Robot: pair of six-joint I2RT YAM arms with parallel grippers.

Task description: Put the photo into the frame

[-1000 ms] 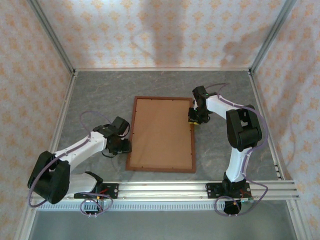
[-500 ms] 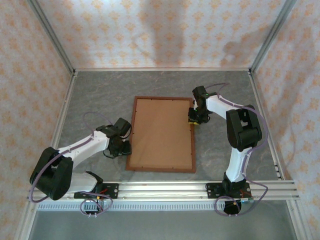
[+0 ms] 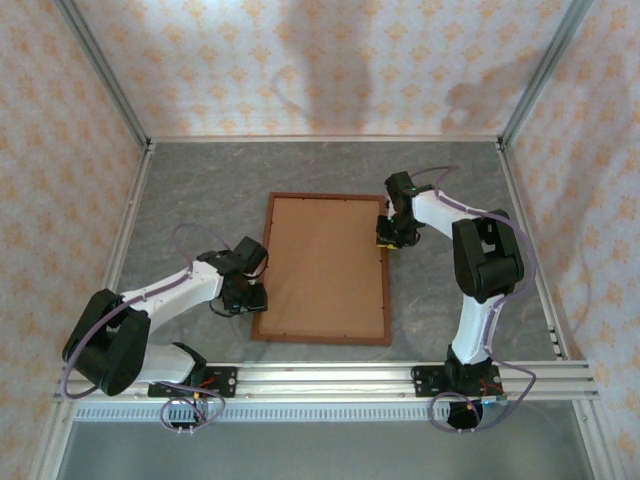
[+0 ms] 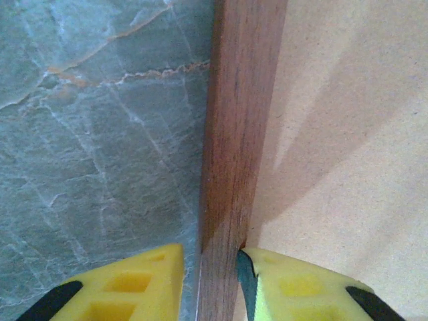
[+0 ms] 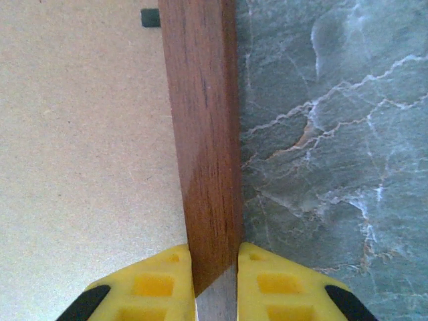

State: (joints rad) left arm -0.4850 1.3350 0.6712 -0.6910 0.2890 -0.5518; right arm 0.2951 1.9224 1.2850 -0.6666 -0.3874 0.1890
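The frame (image 3: pixel 325 341) lies flat on the table with its back up, and a plain brown backing board (image 3: pixel 325 265) covers its opening. The photo is hidden. My left gripper (image 3: pixel 256 297) straddles the frame's left rail (image 4: pixel 237 120) near the lower corner. Its inner finger (image 4: pixel 294 287) touches the wood, while the outer finger (image 4: pixel 134 287) stands a sliver off it, so that gripper (image 4: pixel 210 281) is open. My right gripper (image 3: pixel 385 235) is shut on the right rail (image 5: pixel 200 134), and both pads of it (image 5: pixel 215 281) press the moulding.
The grey marbled table (image 3: pixel 200 190) runs all round the frame inside patterned walls. A small black tab (image 5: pixel 150 17) sits on the backing board by the right rail. An aluminium rail (image 3: pixel 400 375) with both arm bases crosses the near edge.
My left gripper has moved slightly at the frame's left rail, and its jaws have narrowed around it. The right arm and the frame have stayed still.
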